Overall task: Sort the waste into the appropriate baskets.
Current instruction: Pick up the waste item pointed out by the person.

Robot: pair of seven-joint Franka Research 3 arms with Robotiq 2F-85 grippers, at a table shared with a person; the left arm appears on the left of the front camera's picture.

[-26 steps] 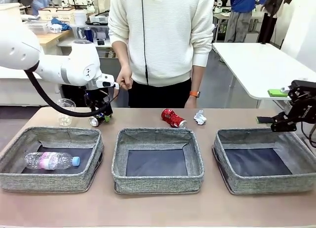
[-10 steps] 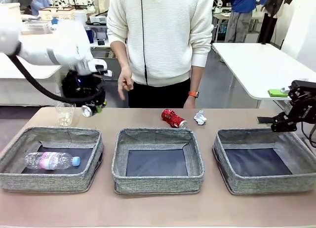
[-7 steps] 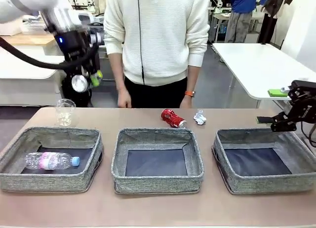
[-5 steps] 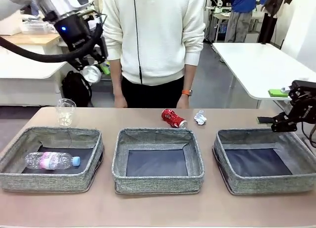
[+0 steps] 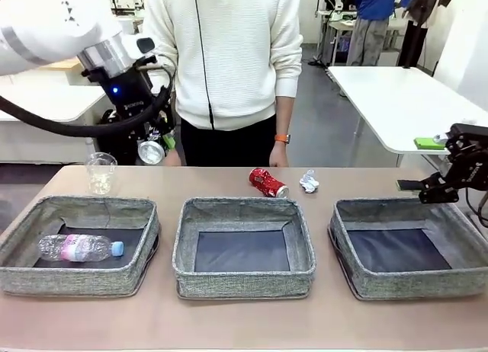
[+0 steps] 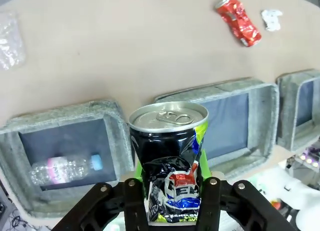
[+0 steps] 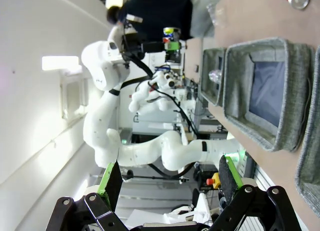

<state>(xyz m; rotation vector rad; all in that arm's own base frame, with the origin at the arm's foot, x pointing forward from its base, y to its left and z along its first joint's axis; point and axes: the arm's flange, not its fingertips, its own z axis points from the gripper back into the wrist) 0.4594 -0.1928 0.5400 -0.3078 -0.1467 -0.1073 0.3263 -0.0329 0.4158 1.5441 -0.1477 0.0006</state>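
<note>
My left hand (image 6: 170, 188) grips the dark printed can (image 6: 168, 136) above the desk's (image 5: 229, 321) far edge; my right hand (image 7: 168, 182) stands open.

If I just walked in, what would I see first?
Probably the left gripper holding a dark printed can up in the air over the far left of the table. Then the crushed red can on the table just beyond the middle basket, and the pink-labelled bottle lying in the left basket.
</note>
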